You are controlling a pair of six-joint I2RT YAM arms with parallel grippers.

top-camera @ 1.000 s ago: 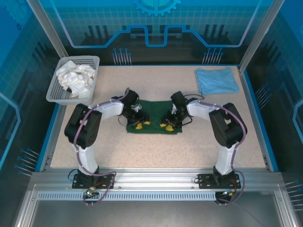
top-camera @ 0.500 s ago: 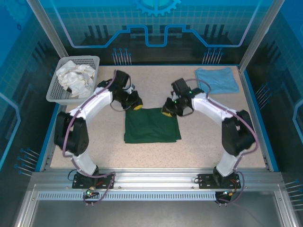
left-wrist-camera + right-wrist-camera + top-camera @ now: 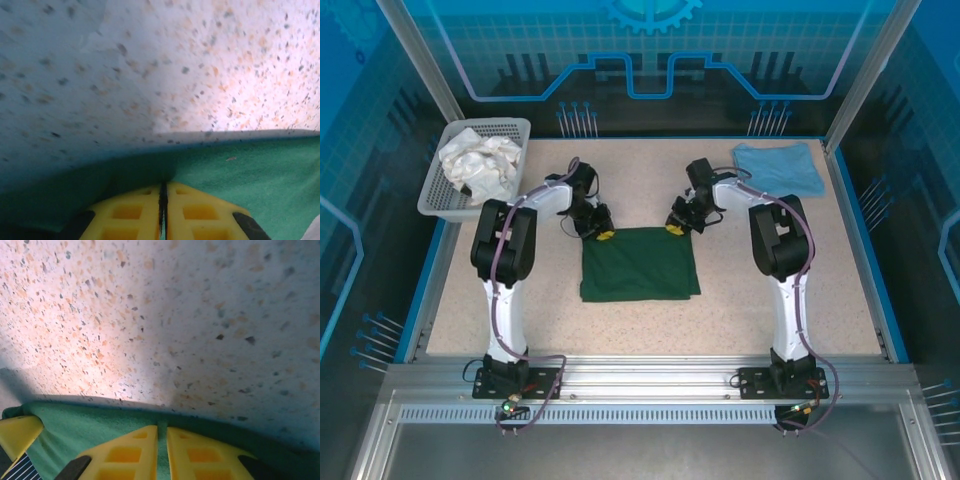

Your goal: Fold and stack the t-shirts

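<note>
Table (image 3: pixel 650 320): green t-shirt (image 3: pixel 640 262), blue t-shirt (image 3: pixel 778 170), basket (image 3: pixel 450 212)

Bright overhead, wrist views shadowed, possibly blurred

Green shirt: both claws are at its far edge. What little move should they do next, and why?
Probably move over the flat shirt toward its near edge, both sides together. The left claw and right claw look nearly shut and just rest on the far corners of the green t-shirt, which lies flat. Moving toward the near edge would let them smooth it.
</note>
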